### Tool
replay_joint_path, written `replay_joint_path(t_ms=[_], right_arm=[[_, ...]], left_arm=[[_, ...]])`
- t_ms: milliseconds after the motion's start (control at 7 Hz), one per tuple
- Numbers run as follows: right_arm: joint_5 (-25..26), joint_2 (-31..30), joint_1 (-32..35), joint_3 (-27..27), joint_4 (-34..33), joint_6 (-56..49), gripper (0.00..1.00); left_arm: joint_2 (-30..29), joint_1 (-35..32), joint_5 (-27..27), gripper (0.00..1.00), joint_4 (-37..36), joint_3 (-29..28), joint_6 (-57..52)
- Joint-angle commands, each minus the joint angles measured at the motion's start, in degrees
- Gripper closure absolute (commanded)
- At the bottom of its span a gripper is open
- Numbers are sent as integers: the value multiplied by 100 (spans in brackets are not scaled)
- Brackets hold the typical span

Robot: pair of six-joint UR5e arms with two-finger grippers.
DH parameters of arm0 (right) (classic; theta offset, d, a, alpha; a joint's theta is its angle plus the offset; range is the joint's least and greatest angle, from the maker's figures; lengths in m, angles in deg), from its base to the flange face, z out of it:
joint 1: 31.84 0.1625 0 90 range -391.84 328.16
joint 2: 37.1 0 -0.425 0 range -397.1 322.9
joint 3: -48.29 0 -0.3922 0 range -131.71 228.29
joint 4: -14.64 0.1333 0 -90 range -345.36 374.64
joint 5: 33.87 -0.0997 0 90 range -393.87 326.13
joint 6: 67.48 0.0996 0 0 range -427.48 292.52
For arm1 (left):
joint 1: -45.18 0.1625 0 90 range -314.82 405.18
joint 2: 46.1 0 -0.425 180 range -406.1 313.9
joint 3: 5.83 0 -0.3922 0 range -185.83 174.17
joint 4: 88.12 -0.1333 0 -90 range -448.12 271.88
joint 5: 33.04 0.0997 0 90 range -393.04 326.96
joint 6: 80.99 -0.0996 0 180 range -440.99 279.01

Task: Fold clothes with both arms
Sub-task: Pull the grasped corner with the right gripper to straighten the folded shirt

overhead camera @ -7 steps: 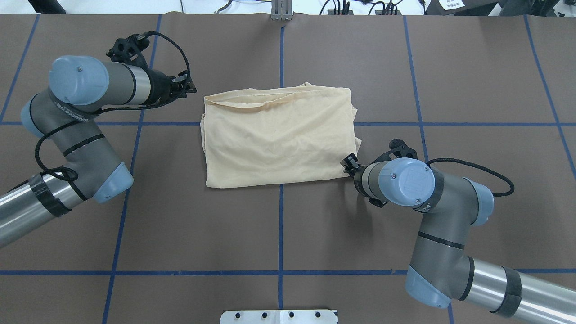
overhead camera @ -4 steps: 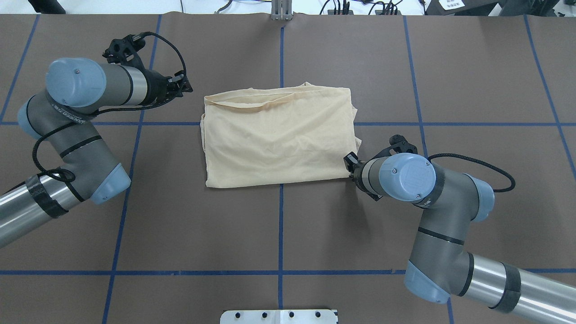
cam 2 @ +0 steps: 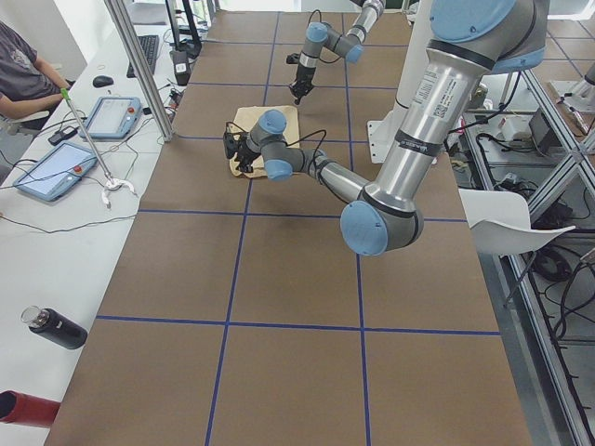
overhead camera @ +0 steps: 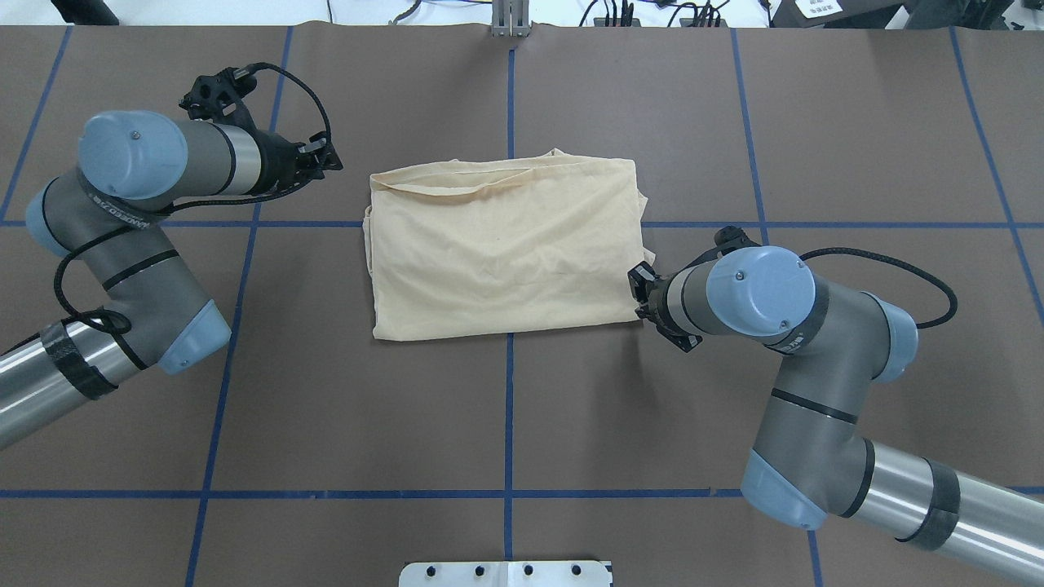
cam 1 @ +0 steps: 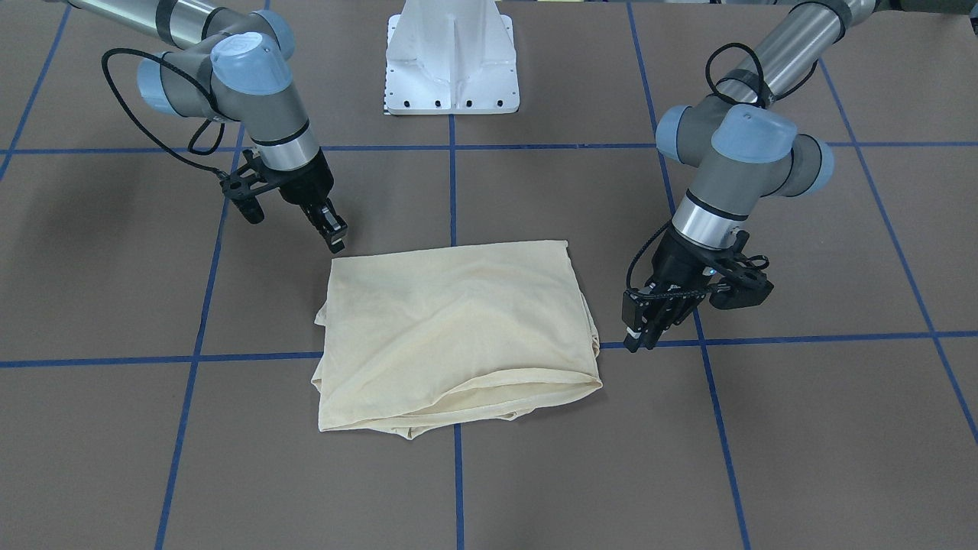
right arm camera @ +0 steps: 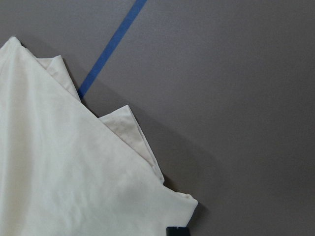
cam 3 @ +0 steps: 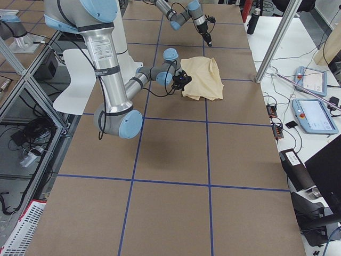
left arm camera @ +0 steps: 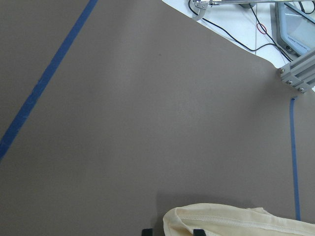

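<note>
The pale yellow-beige clothes (overhead camera: pixel 502 244) lie folded into a flat rectangle in the middle of the table, print hidden; they also show from the front (cam 1: pixel 451 328). My left gripper (overhead camera: pixel 330 159) hovers off the far left corner, apart from the cloth. Its two fingertips stand apart at the bottom of the left wrist view, so it is open and holds nothing. My right gripper (overhead camera: pixel 634 284) sits at the near right corner of the clothes (right arm camera: pixel 64 172). Seen from the front, the right gripper (cam 1: pixel 336 241) is a single narrow tip, shut, just off the cloth's edge.
The white pedestal base (cam 1: pixel 451 61) stands at the robot's side of the table. Blue tape lines (overhead camera: pixel 510 408) cross the brown table cover. Beyond the far edge, a side bench holds tablets (cam 2: pixel 56 167), with a seated person (cam 2: pixel 23 74) and an aluminium post (cam 2: pixel 139 65).
The left arm has barely moved and still hovers off the clothes' far left corner. The right arm has shifted a little farther along the right edge. The clothes have not moved.
</note>
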State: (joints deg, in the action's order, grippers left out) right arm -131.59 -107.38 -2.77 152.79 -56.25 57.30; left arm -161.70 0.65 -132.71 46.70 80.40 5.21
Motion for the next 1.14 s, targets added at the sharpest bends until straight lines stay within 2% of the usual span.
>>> replay_joint_path(t_ms=[0,286,857,1000], right_arm=[[164,32,3,-235,22,56,52],[227,76,-15,-342,23,56,32],[227,225,-50,-544,23,64,35],[227,260,-50,-562,23,73,46]], left_arm=[[81,15,26,60,9,7,2],[82,41,114,60,9,8,11],[82,59,194,60,9,16,11],[82,59,202,60,9,8,11]])
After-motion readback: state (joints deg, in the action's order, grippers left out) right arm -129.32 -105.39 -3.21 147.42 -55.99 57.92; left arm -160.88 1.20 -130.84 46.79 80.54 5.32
